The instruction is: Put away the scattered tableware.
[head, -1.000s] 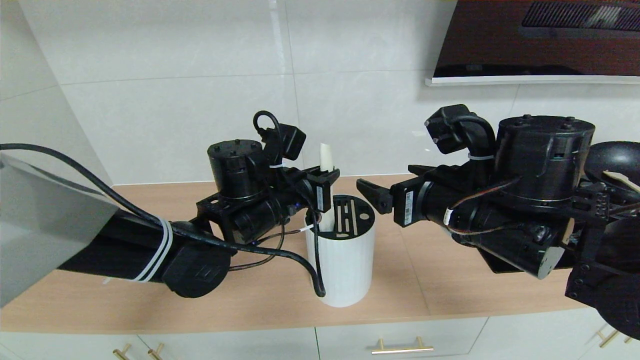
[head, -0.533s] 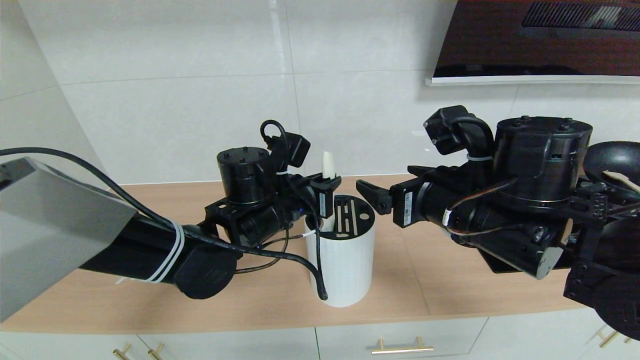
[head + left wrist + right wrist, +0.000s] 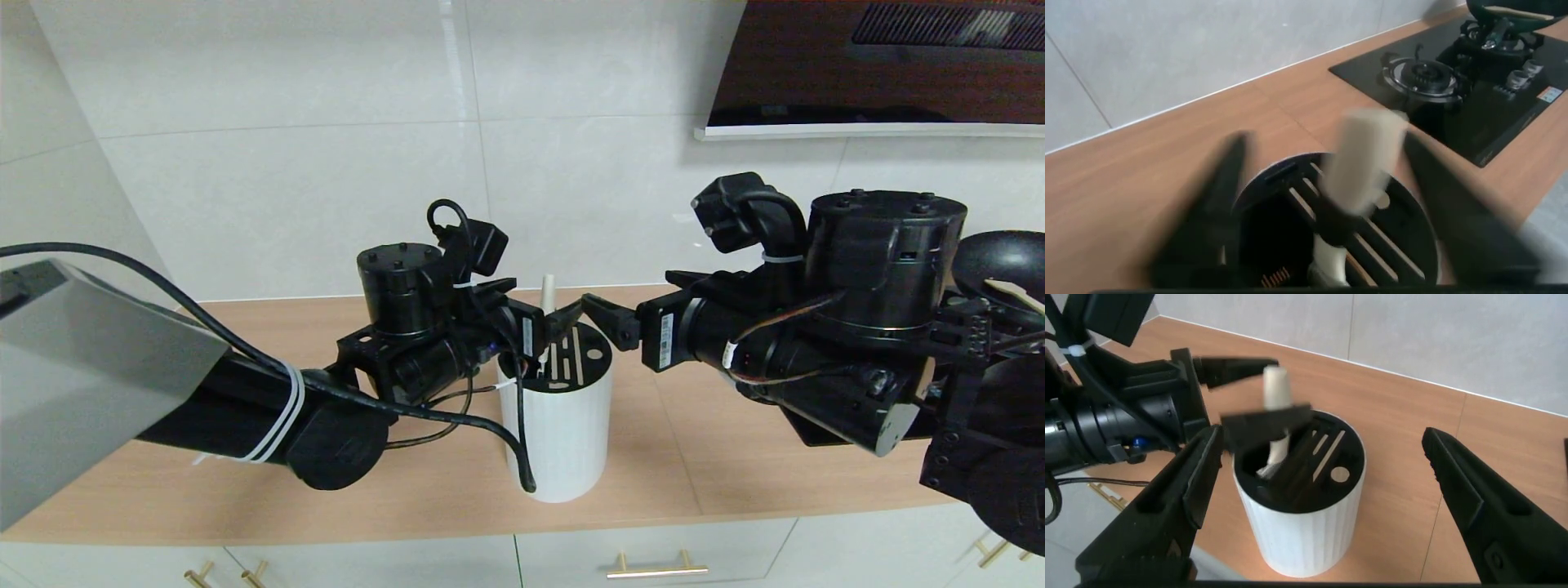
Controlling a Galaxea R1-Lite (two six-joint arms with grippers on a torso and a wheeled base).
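A white cylindrical holder (image 3: pixel 563 433) with a black slotted top (image 3: pixel 1282 245) stands on the wooden counter. A cream-handled utensil (image 3: pixel 548 292) stands upright in one of its slots, with the handle (image 3: pixel 1360 167) sticking out of the top. My left gripper (image 3: pixel 535 306) is open, with one finger on each side of that handle (image 3: pixel 1276 390) and not touching it. My right gripper (image 3: pixel 641 298) hangs open just right of the holder (image 3: pixel 1306 523), at rim height, with nothing between its fingers.
A black glass hob (image 3: pixel 1454 77) with burners lies on the counter (image 3: pixel 718 457) to the right, with a dark pan (image 3: pixel 1000 257) on it. A range hood (image 3: pixel 882 65) hangs above. Tiled wall runs behind. Cabinet fronts with brass handles (image 3: pixel 657 567) lie below the counter's front edge.
My left gripper has opened and let go of the cream handle. The utensil has sunk deeper into the holder. The right arm has stayed still.
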